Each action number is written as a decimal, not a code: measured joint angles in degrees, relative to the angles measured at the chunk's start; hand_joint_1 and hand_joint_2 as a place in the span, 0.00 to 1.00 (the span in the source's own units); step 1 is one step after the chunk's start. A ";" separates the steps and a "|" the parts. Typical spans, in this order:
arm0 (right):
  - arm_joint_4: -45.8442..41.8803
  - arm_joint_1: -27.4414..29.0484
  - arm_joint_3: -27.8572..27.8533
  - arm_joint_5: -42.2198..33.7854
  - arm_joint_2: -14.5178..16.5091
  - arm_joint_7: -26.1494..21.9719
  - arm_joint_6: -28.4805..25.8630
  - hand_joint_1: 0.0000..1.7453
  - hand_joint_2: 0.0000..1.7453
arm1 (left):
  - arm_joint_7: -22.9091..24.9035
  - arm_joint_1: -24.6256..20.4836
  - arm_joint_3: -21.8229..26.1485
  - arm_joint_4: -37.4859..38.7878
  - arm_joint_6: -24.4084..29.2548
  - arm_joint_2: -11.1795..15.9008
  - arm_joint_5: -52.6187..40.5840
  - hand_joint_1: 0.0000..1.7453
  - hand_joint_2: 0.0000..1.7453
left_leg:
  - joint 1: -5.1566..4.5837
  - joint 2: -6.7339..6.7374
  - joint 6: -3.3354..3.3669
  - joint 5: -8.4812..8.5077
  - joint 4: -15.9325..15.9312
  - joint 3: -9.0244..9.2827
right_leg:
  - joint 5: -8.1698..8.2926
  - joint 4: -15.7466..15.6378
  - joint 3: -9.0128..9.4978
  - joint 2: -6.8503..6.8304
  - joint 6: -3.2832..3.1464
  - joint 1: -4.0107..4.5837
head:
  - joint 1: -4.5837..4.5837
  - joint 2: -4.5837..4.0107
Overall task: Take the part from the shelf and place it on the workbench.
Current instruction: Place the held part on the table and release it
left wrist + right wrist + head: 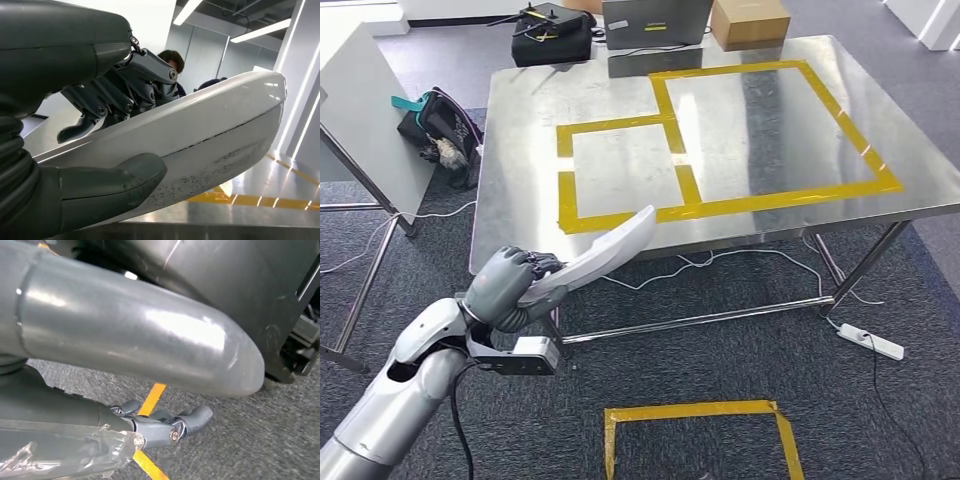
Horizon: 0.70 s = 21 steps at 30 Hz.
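Holding the part in my left hand, I keep it raised in front of the workbench, with its free end reaching over the near edge of the steel top, close to the corner of the yellow tape. My fingers wrap over the upper face of the part and my thumb presses against its lower face, so the part is clamped between them. The part is long, pale and gently curved, and it tilts upward from my hand toward its rounded tip. It hangs above the top; whether it touches the edge I cannot tell.

My right hand hangs low over the grey carpet, above a strip of yellow floor tape. Its fingers lie loosely extended, slightly apart, with nothing between them.

A laptop and a cardboard box sit at the far edge of the workbench. A black bag lies on the floor beside its left end. A power strip lies on the carpet under its right side.
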 joint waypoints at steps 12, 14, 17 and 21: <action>0.00 -0.13 1.24 0.88 0.22 -0.44 -0.31 0.00 0.00 | -0.19 0.89 -1.59 -0.02 1.65 0.77 1.30 1.00 1.00 | 0.16 0.08 2.05 -0.09 -0.90 0.64 | -1.86 2.59 -1.30 -0.12 1.79 -0.21 | 0.19 0.00; 0.00 -0.12 1.31 0.87 0.20 -0.36 -0.39 0.00 0.00 | -0.22 1.15 -1.65 -0.02 1.90 0.90 1.37 1.00 1.00 | 0.30 0.12 2.31 -0.22 -1.01 0.89 | -5.12 10.08 -5.28 -0.16 2.09 -0.27 | 0.35 0.00; 0.00 0.03 1.41 0.87 0.13 -0.28 -0.39 0.00 0.00 | -0.23 1.88 -1.83 0.02 1.99 1.03 1.38 1.00 1.00 | 0.40 0.05 2.11 -0.73 -0.90 1.29 | -5.40 15.51 -9.02 -0.17 2.48 -0.39 | 0.40 0.00; 0.01 -0.03 1.48 0.88 0.09 -0.27 -0.46 0.00 0.00 | -0.23 2.10 -1.88 0.02 2.06 1.23 1.38 1.00 1.00 | 0.65 -0.10 0.73 -2.23 -0.07 2.22 | 1.33 2.34 -2.92 0.09 2.83 -0.70 | 0.52 0.01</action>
